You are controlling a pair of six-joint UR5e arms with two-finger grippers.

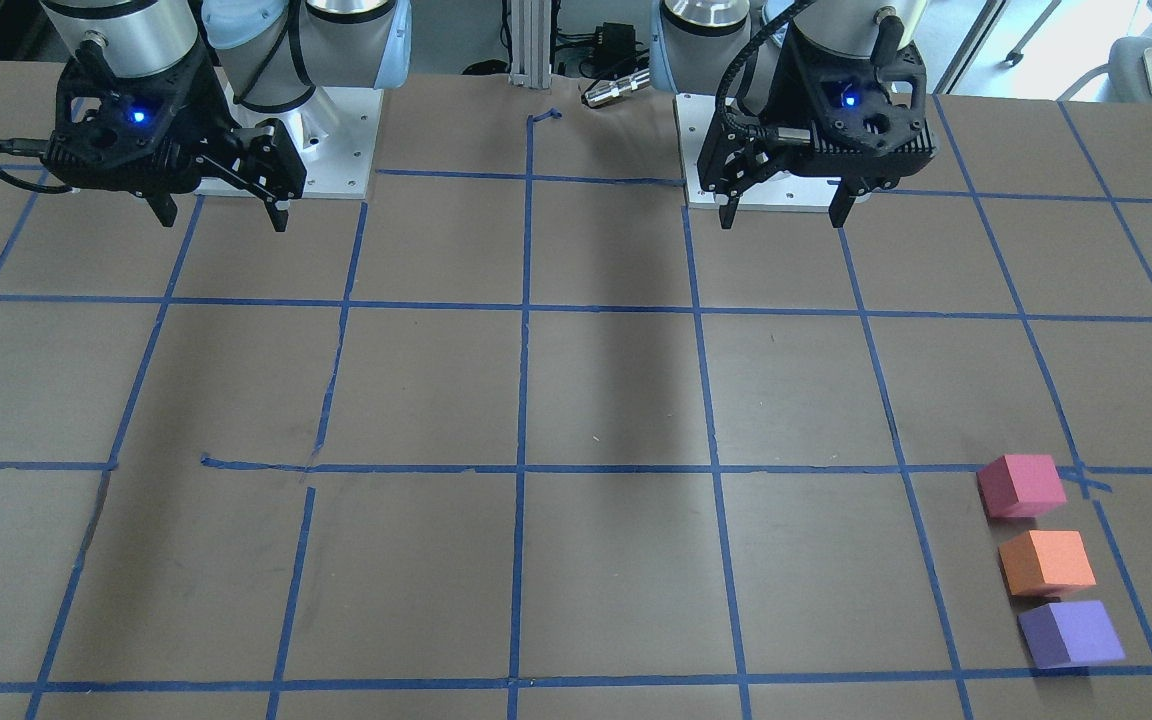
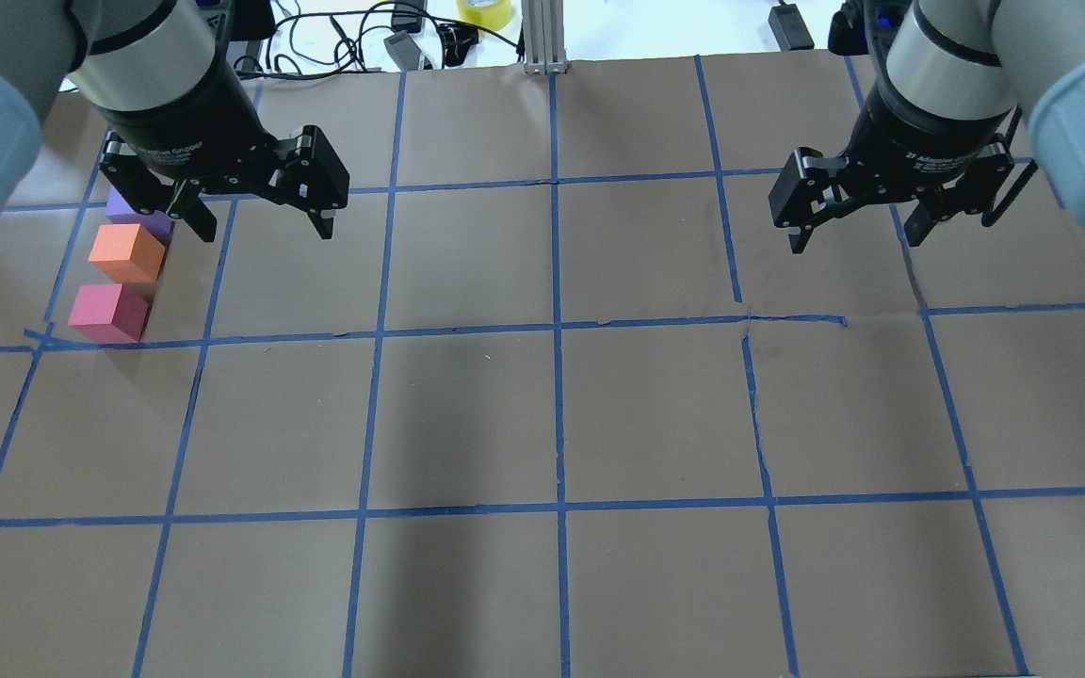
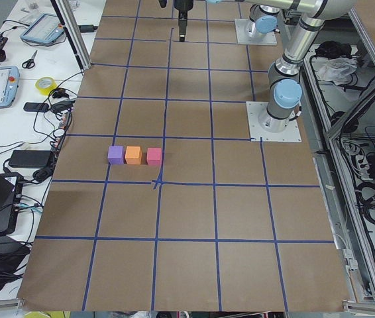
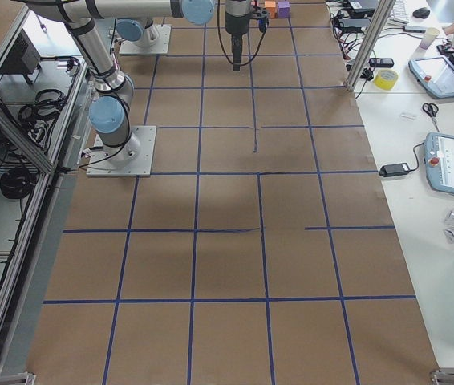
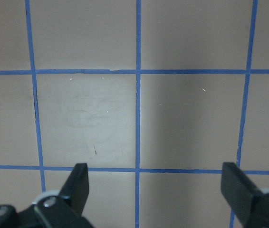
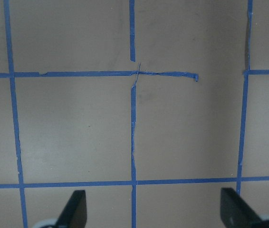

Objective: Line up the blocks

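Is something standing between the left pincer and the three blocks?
Nothing visible. Only bare table separates the open left pincer from the pink block, the orange block and the purple block.

- You see the blocks (image 1: pixel 1048 563) in a row on the table (image 1: pixel 616 560), at the robot's left, near your edge.
- The left gripper (image 1: pixel 784 220) and right gripper (image 1: pixel 224 222) hang over the robot's side.
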